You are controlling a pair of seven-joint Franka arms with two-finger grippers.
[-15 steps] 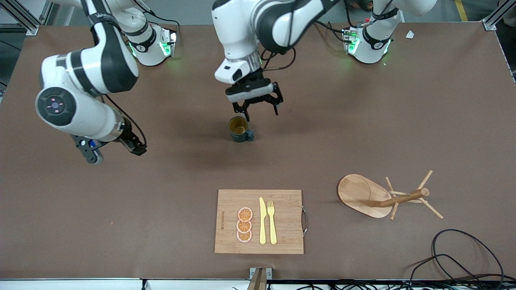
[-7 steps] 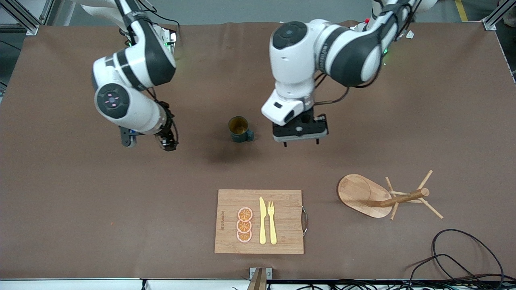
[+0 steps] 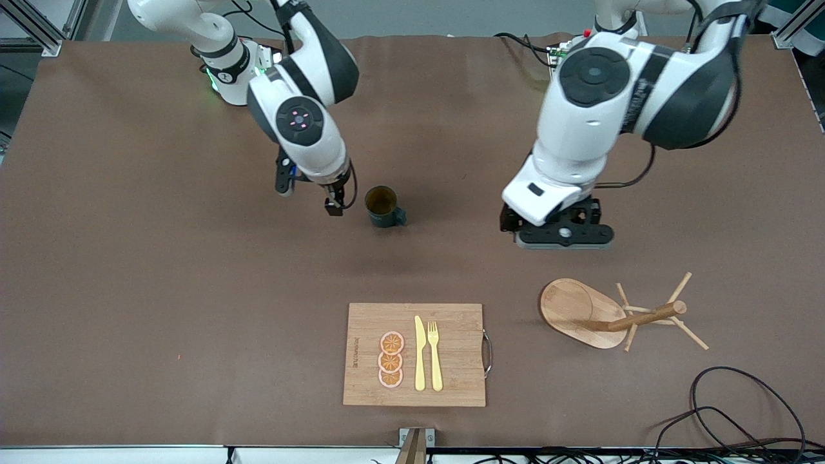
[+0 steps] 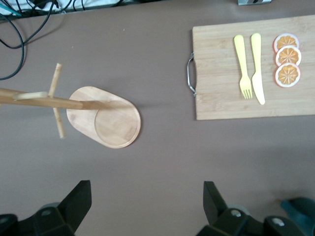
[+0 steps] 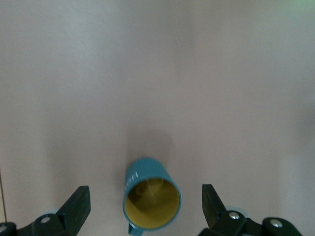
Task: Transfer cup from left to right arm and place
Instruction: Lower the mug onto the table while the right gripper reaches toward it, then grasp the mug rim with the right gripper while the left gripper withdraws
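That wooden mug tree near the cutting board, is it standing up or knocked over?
Standing up: the mug tree stands upright, its oval base flat on the table and pegs up in the air.

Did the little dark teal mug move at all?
No. The small dark teal ribbed mug sits at the same spot, equally far above the wooden cutting board in the front view.

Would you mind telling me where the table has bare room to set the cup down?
Bare cloth lies between the cup and the cutting board, and from the board toward the right arm's end of the table. It is crowded around the cup, where the open right gripper hangs, and by the mug tree, where the open left gripper hangs.
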